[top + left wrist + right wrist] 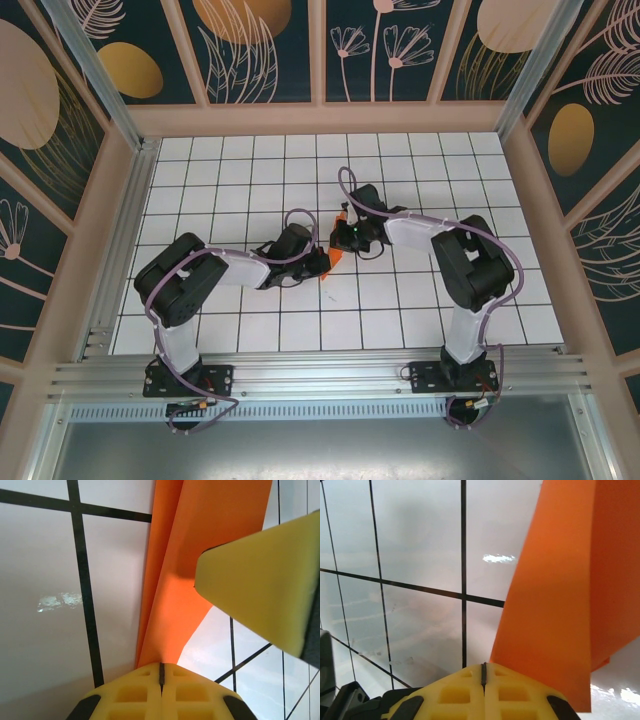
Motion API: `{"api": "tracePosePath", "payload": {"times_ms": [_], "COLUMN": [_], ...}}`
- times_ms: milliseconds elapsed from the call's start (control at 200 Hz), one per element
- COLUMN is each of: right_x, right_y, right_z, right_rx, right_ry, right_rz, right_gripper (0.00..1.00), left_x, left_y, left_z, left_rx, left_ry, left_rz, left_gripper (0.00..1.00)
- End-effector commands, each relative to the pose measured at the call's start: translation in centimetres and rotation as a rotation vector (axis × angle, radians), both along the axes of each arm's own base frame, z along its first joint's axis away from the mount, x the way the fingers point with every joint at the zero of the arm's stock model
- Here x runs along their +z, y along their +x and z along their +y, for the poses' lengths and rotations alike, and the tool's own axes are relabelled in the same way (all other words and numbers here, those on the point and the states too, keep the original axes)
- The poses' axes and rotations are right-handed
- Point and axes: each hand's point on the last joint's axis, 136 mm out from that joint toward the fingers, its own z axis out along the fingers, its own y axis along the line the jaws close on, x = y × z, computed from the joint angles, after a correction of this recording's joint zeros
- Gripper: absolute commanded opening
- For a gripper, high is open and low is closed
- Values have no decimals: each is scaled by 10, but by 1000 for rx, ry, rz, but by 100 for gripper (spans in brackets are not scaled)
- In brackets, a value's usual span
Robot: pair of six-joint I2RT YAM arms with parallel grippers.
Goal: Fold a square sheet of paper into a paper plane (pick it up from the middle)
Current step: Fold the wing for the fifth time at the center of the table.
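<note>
The orange sheet of paper [337, 256] is folded into long layers and sits between my two grippers over the middle of the table. I cannot tell whether it has the paper plane's shape. In the left wrist view the sheet of paper [200, 525] narrows down into the seam of my left gripper [161, 664], which is shut on it. My right gripper [483, 665] is shut, and the sheet of paper [560, 605] stands broadside just right of its tips. The right fingertips [250, 580] touch the paper's face. From above, the left gripper [325, 263] and right gripper [343, 243] nearly meet.
The white grid table [240, 180] is walled by a wooden frame [330, 118] at the back and sides. A metal rail [320, 375] runs along the near edge by the arm bases.
</note>
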Motion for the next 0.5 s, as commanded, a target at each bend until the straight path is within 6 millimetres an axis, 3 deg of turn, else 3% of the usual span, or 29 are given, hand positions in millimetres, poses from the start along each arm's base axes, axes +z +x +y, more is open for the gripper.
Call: {"api": "tracePosePath", "payload": {"times_ms": [0,495], "right_x": [4,-22], "right_y": [6,2], "right_z": [2,15], "right_rx": [-27,4], "right_ry": [7,-2], "right_rz": [6,65], "right_gripper": [1,1], "left_x": [-42,-51], "left_y": [-22,-29], "left_z": [22,25], "left_rx": [-16,-24], "left_ry": [152,148], "left_rz": [92,107], "left_gripper": [0,0]}}
